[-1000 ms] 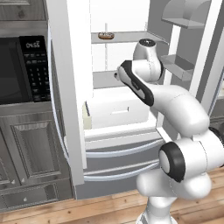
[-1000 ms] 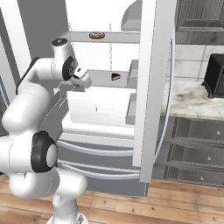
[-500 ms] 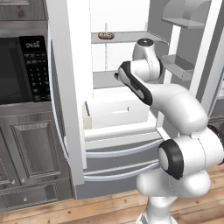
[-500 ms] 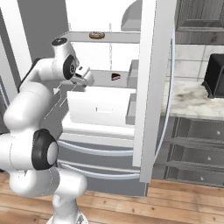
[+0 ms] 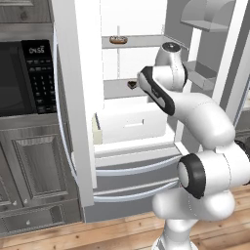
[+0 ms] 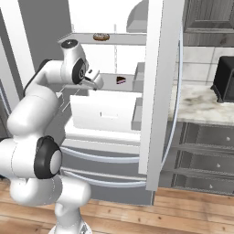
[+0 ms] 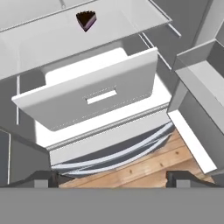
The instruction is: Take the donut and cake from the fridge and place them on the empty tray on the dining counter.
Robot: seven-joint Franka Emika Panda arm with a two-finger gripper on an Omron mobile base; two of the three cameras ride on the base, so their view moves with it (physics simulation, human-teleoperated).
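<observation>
Reaching into the open fridge for the cake, fingers spread wide and empty.

I hold my gripper (image 6: pixel 95 81) in front of the fridge (image 5: pixel 78 122), level with the middle shelf (image 7: pixel 65 35), and my two fingertips (image 7: pixel 41 178) stand far apart with nothing between them. The cake (image 6: pixel 120 80) sits on that shelf, a little way beyond my hand and apart from it; in the hand view it lies high up, above the pulled-out white drawer (image 7: pixel 92 96). The donut (image 5: pixel 118 39) waits on the shelf above, untouched. I judge this to be the approach for the first pick, nothing yet carried to the tray. Next I need to push forward over the shelf, line my fingers up either side of the small wedge, and close gently without knocking it back.
</observation>
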